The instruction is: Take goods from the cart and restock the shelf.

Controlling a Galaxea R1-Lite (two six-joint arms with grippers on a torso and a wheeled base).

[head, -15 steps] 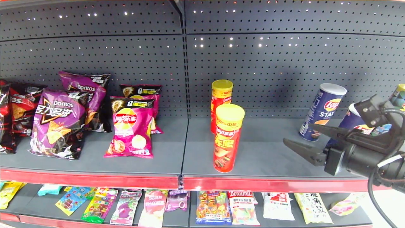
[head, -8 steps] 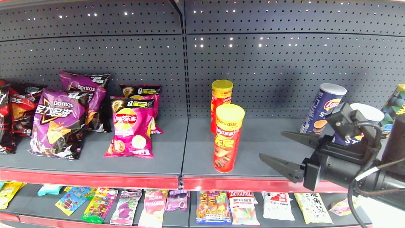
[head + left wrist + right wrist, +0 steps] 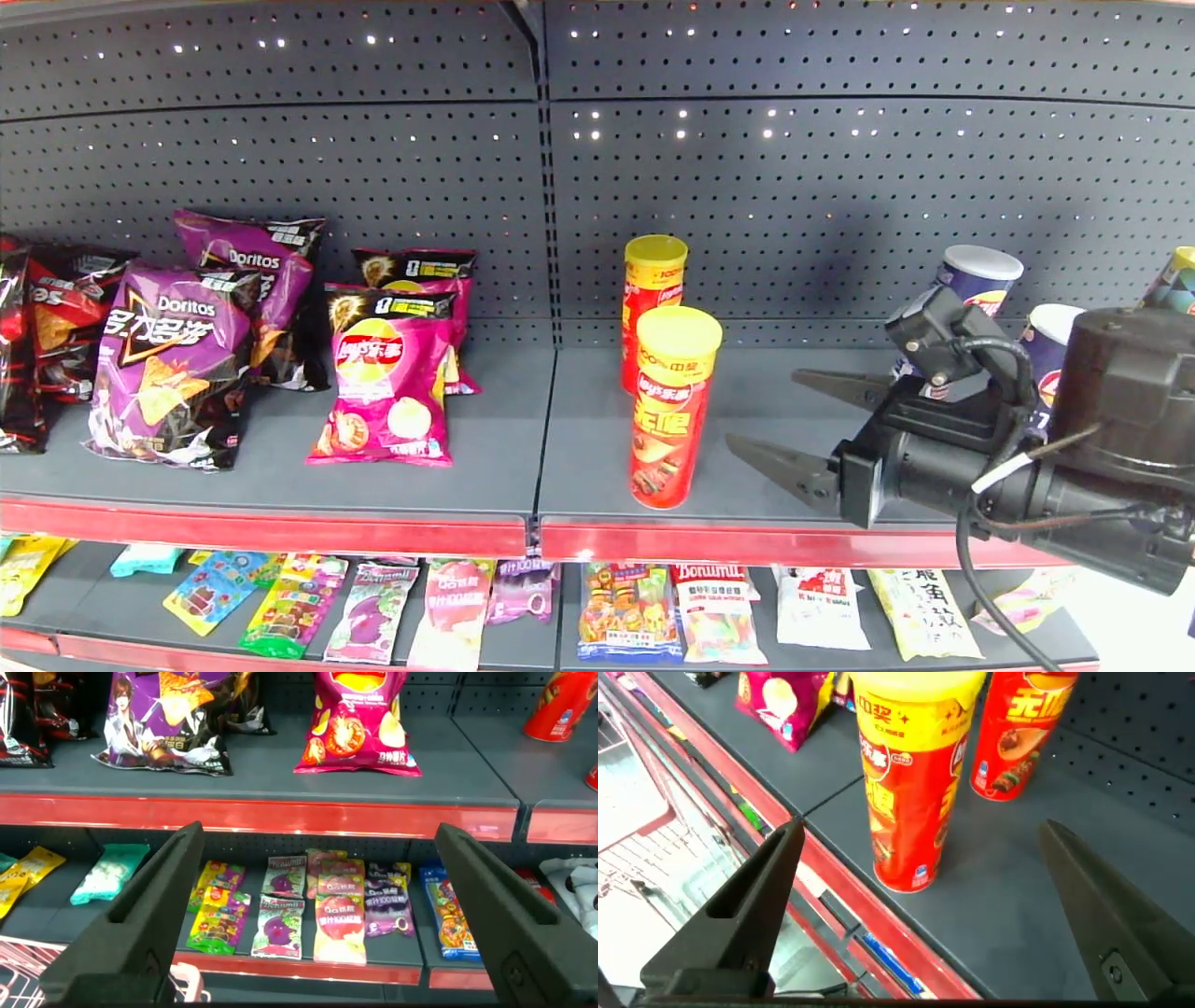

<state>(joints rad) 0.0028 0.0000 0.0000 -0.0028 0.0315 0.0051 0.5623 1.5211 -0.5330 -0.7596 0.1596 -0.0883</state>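
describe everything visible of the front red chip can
The front red chip can is a tall cardboard-looking tube with a yellow lid and a yellow band under it, red below with snack pictures. It stands upright near the front edge of the grey shelf, ahead of a matching rear can. Nothing grips it; the open right gripper is beside it, apart.

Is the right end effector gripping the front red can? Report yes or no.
No, the right end effector is open and empty, apart from the front red can.
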